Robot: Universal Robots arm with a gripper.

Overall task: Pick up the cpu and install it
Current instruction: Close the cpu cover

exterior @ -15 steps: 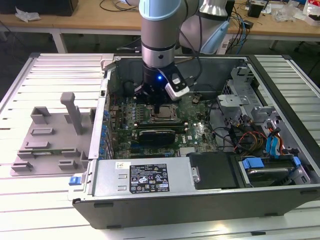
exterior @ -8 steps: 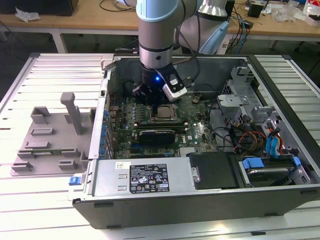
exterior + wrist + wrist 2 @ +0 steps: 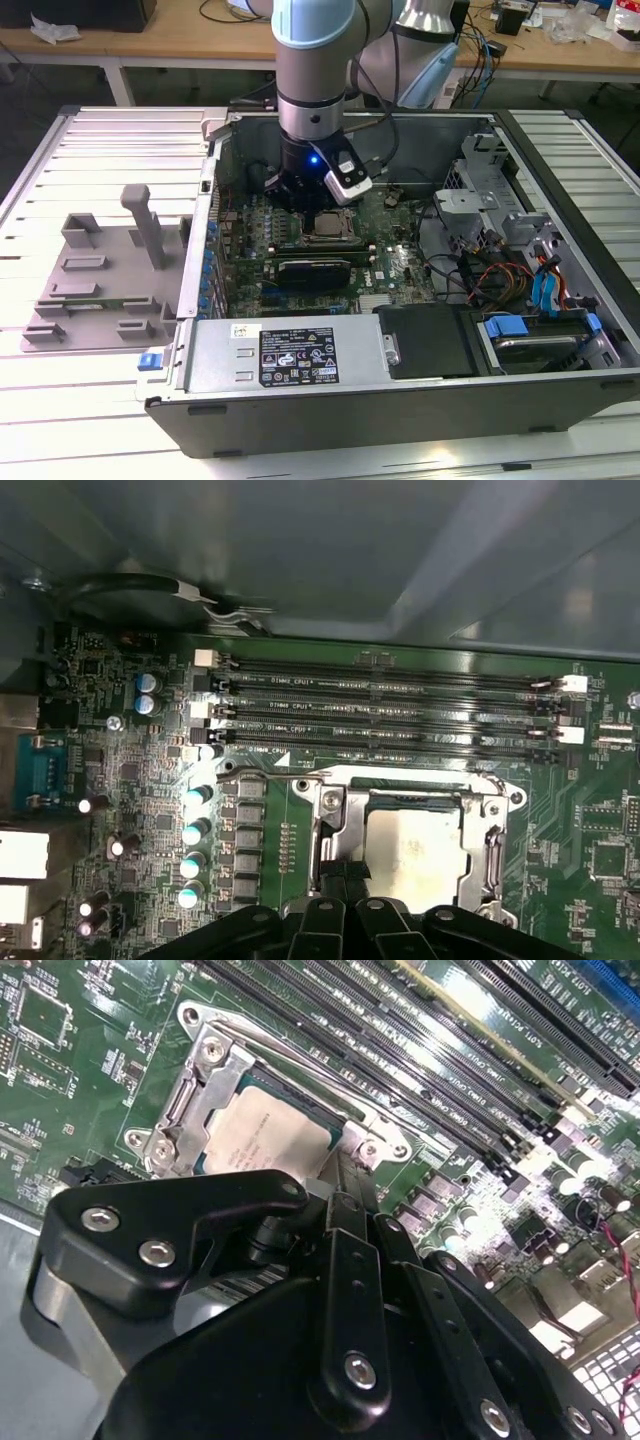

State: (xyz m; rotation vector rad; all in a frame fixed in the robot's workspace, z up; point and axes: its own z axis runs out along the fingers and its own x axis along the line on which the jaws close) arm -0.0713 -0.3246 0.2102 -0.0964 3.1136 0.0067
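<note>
free: case (image 3: pixel 400 410) top open | blocked: tool (image 3: pixel 342 875) over socket frame (image 3: pixel 490 820); memory slots (image 3: pixel 390 705) beside (low)

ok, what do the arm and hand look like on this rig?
The arm has silver-grey tube sections with pale blue joint caps, then a black wrist collar with a blue light. A white-and-black camera box and black cables sit beside it. The hand is black hinged links with silver screws.

Robotics lab, open computer case (image 3: pixel 400 410) on slatted table (image 3: pixel 90 430), cable-strewn benches (image 3: pixel 560 55)
</note>
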